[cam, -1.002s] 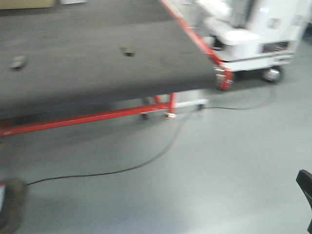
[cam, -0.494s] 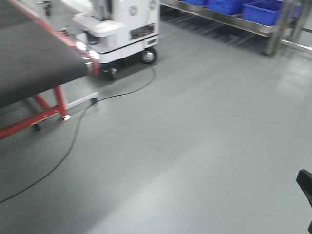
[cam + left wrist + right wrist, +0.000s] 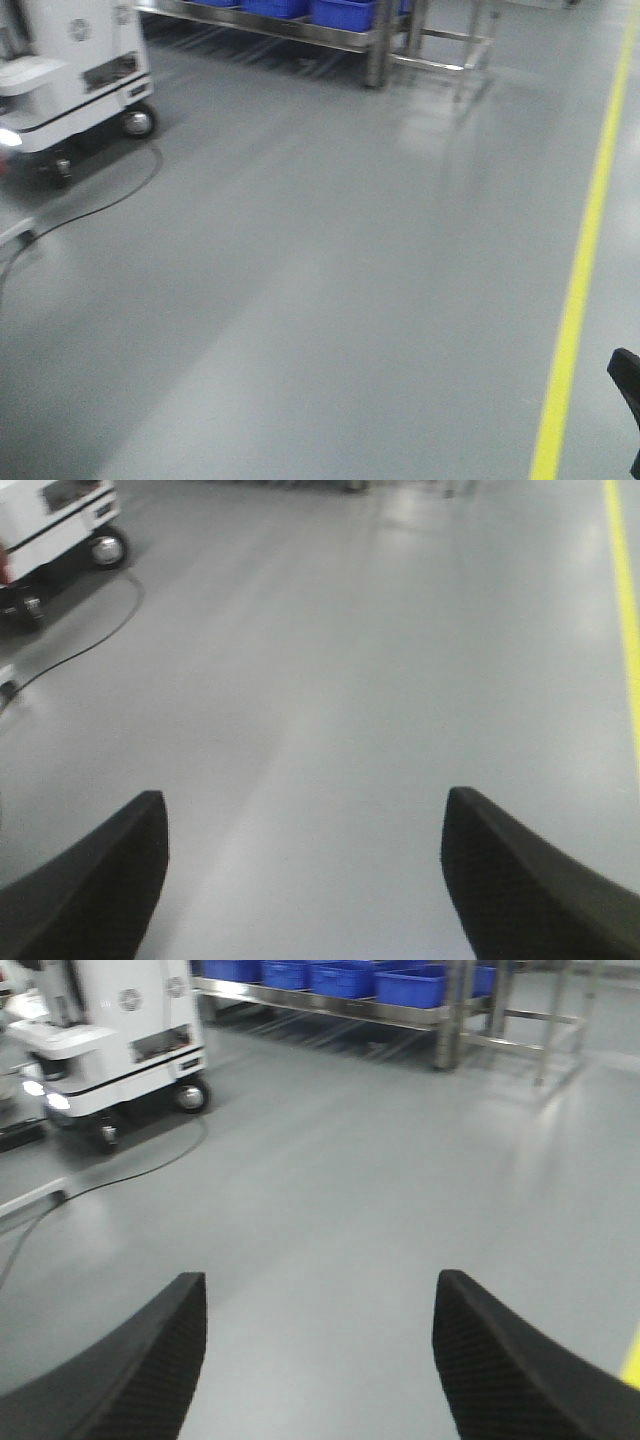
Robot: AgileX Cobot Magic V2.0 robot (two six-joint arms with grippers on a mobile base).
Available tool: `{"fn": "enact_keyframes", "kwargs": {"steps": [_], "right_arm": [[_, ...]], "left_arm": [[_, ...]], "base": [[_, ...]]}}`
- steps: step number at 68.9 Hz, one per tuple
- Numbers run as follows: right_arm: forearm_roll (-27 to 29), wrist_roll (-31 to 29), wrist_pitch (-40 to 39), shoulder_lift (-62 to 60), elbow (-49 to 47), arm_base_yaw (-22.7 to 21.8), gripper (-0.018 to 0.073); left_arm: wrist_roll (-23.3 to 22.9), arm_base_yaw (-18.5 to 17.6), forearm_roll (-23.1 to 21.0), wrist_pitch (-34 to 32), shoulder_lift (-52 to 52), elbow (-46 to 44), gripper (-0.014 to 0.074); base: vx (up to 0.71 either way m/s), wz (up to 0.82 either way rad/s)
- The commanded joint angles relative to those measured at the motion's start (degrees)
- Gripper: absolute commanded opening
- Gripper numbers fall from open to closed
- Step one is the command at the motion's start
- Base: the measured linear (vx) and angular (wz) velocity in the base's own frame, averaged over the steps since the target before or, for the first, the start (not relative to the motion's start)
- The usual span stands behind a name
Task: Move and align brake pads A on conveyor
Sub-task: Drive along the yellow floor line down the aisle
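The brake pads A and the conveyor are out of view in all views now. My left gripper (image 3: 305,805) is open and empty, its two dark fingers wide apart over bare grey floor. My right gripper (image 3: 320,1285) is also open and empty over the grey floor. A dark piece of my right arm (image 3: 627,385) shows at the right edge of the front view.
A white wheeled machine (image 3: 70,60) stands at the far left, also in the right wrist view (image 3: 115,1030), with a black cable (image 3: 90,205) trailing on the floor. A steel rack with blue bins (image 3: 330,15) lines the back. A yellow floor line (image 3: 580,270) runs along the right.
The view has swung to the right: the conveyor with its pads has slid out of frame at the left, and the rack and yellow line have come into view. Both grippers stay open.
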Motion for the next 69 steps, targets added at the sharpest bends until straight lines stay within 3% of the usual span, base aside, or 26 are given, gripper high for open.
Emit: {"fn": "enact_keyframes", "kwargs": {"steps": [1, 43, 69], "right_arm": [[-0.3, -0.3, -3.8, 0.5, -1.6, -0.1, 0.047], [-0.3, -0.3, -3.9, 0.5, -1.6, -0.1, 0.047], [-0.3, -0.3, -3.9, 0.5, -1.6, -0.1, 0.047]], "left_arm": [[-0.2, -0.2, -0.4, -3.9, 0.3, -1.4, 0.0552], [-0.2, -0.2, -0.4, -3.9, 0.3, -1.4, 0.0552], [-0.2, -0.2, -0.4, -3.9, 0.3, -1.4, 0.0552]], "base": [[-0.11, -0.72], [-0.07, -0.77], [0.03, -0.36]]}}
